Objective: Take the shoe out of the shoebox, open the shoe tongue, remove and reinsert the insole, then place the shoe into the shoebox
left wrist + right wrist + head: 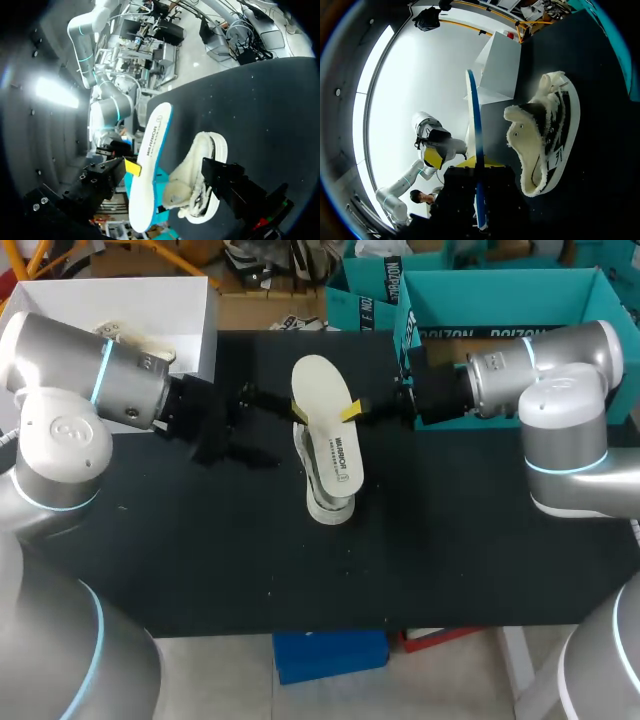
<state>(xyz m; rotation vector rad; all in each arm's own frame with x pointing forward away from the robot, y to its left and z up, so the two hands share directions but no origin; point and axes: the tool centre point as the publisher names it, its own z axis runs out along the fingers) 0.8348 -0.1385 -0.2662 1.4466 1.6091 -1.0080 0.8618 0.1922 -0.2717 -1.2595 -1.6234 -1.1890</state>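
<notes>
A white fleece-lined shoe (330, 485) lies on the black table (200, 560) near the middle. Above it hangs the white insole (328, 420), blue underneath, with my right gripper (352, 412) shut on its right edge. In the right wrist view the insole (475, 125) stands edge-on between the fingers of my right gripper (478, 175), with the shoe (545, 135) lying beside it. My left gripper (285, 435) is wide open at the insole's left side. In the left wrist view one yellow fingertip (132, 167) rests at the insole (150, 165), and the other finger stands by the shoe (197, 185).
A white open box (190, 320) stands at the back left behind my left arm. A teal box (500, 300) stands at the back right behind my right arm. The front half of the table is bare black cloth.
</notes>
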